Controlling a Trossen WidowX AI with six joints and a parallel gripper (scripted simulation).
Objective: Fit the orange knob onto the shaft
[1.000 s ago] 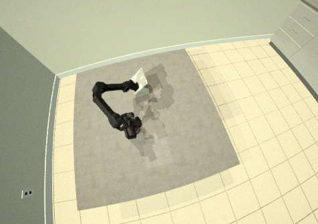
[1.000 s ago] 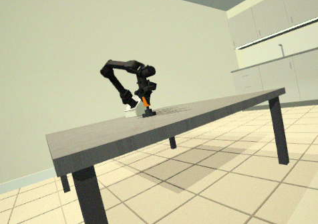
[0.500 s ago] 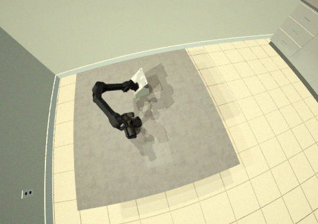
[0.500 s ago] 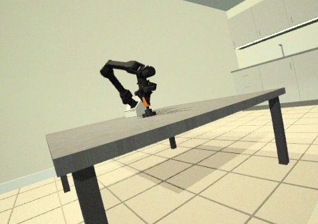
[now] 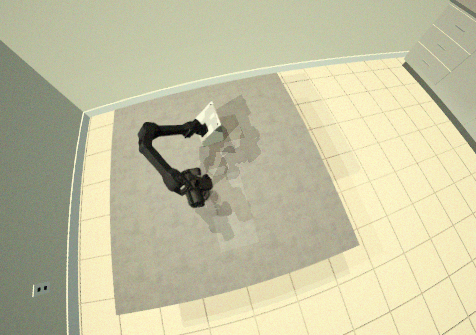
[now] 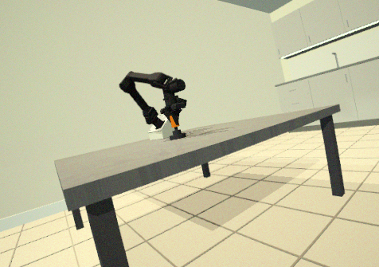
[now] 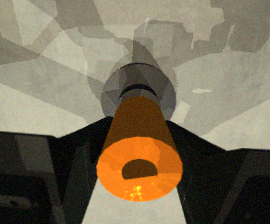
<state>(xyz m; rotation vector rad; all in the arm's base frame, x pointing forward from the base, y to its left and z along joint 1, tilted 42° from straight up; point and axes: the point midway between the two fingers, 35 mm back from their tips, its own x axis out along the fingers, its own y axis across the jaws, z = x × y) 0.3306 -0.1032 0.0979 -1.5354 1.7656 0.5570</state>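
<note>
The orange knob [image 6: 173, 122] [image 7: 138, 120] is upright between the fingers of my gripper [image 6: 173, 118] [image 7: 138, 123], which is shut on it. In the wrist view its top shows a D-shaped hole with the flat edge toward the bottom of the view, its right end slightly higher. The dark round pedestal [image 6: 177, 135] [image 7: 109, 97] stands below the knob. In the exterior view the dark shaft [image 6: 176, 130] shows between the knob's lower end and the pedestal, so the knob is not down on the pedestal. The shaft's flat side is hidden. In the top view the arm hides knob and pedestal.
The grey table top [image 5: 280, 187] [image 6: 119, 162] carries the arm and pedestal. A white block with a sloped face [image 5: 210, 116] [image 6: 156, 135] is beside the arm's base, behind and left of the pedestal in the exterior view. Arm shadows fall around the pedestal.
</note>
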